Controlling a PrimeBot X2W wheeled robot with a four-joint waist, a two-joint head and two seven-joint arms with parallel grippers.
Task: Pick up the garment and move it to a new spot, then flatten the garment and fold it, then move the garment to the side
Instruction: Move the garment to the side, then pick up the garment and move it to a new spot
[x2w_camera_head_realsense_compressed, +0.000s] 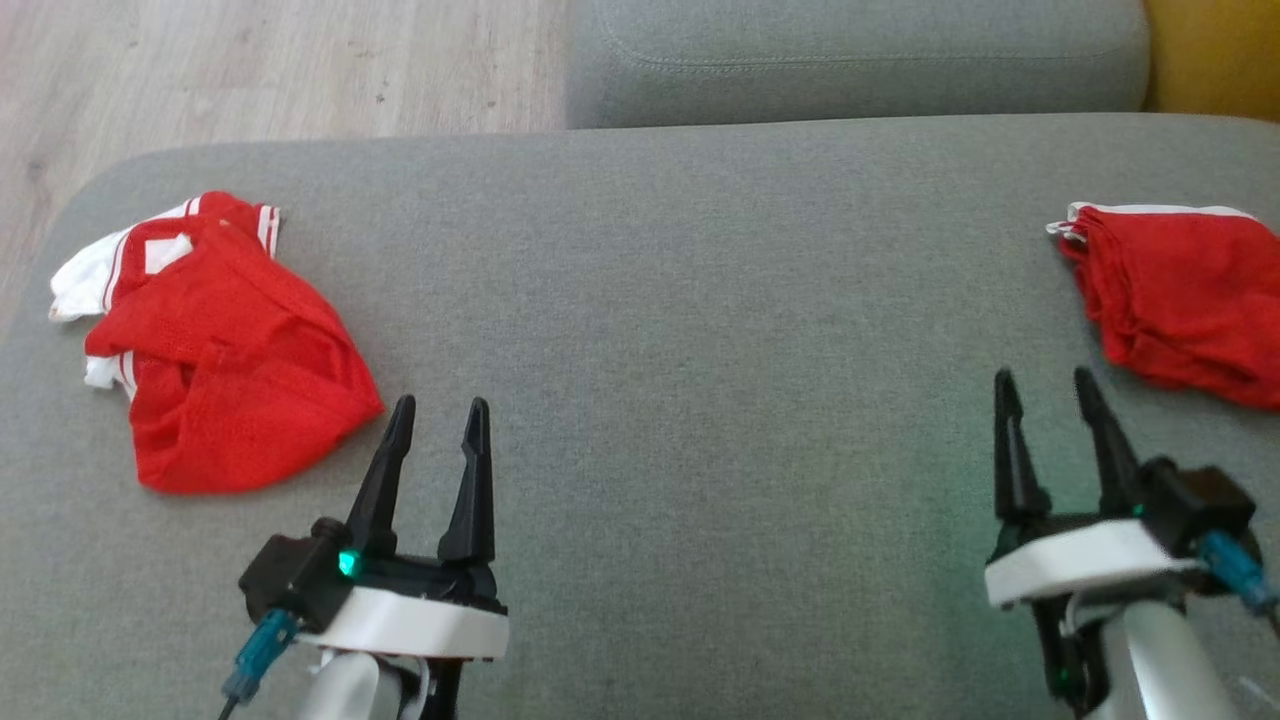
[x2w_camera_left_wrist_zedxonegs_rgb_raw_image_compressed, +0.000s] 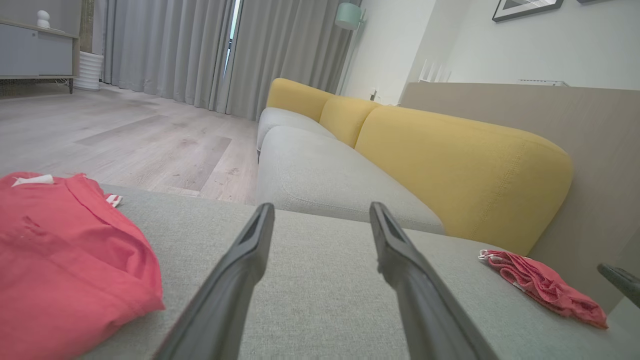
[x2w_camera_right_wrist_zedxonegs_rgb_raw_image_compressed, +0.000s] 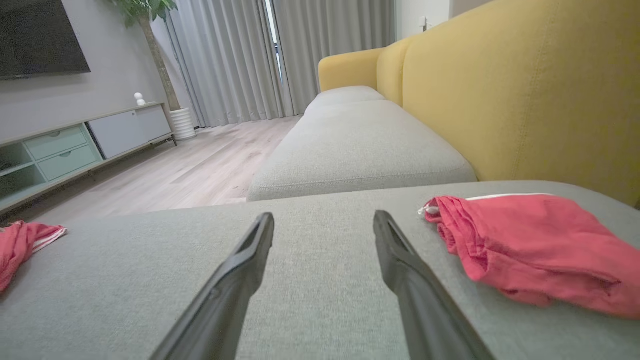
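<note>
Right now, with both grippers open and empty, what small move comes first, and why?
Probably swing the left gripper left toward the crumpled red-and-white garment: it lies bunched just beside those open fingers, while the other red garment by the right gripper already looks folded.

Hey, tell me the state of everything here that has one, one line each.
red and white jersey: crumpled in a heap on the grey seat.
folded red garment: folded, lying flat at the right.
left claw: open, empty.
right claw: open, empty.
</note>
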